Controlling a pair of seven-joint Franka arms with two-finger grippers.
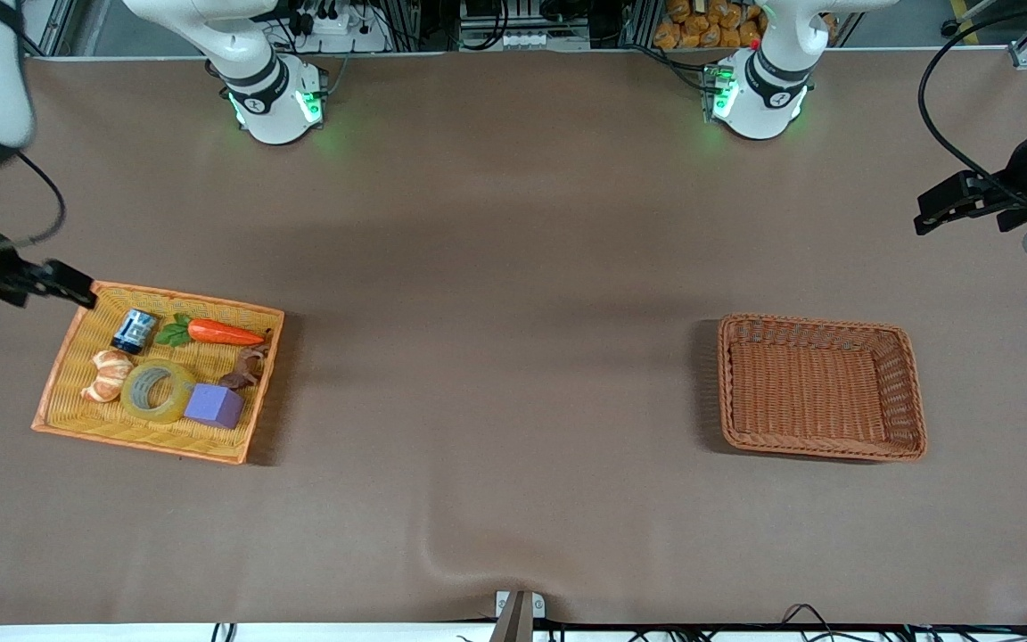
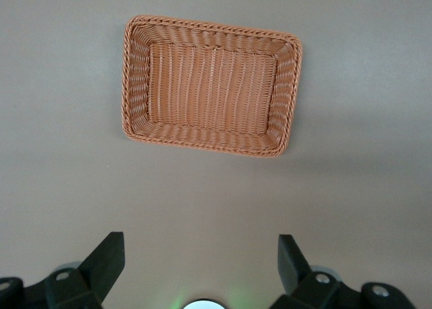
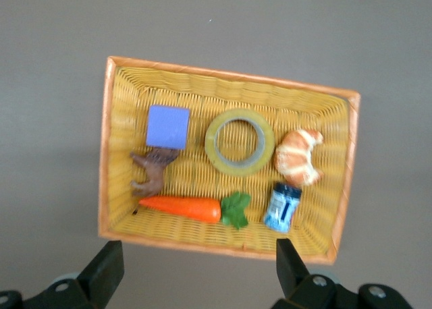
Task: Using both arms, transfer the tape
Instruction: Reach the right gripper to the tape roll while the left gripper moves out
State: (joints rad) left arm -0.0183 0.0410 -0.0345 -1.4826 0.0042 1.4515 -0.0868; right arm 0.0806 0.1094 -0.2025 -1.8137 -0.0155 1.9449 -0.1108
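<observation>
Nothing is in hand yet, and both arms are up high so their wrist cameras can take in the two containers. The right gripper [image 3: 196,272] hangs over the desk [image 1: 513,223] at the edge of the yellow tray [image 3: 229,76], its jaws spread wide and empty, with the whole tray spread out ahead of them in the right wrist view. The tape [image 3: 239,142] lies flat in the tray, hole upward, well ahead of the jaws and roughly on their centre line, so a drop onto its ring looks like the likely first move. It sits between the cube [image 3: 168,127] and the croissant [image 3: 299,156], both close beside it, which leaves little room for a finger on those sides; the open hole seems the easier way in. Closer to the jaws lie the carrot [image 3: 181,208], the small brown figure [image 3: 152,172] and the can [image 3: 281,207]. At the left arm's end, the left gripper [image 2: 199,268] waits over bare desk, jaws also wide apart and holding nothing. The brown basket [image 2: 131,79] lies ahead of them, empty, probably where the tape is meant to end up.
</observation>
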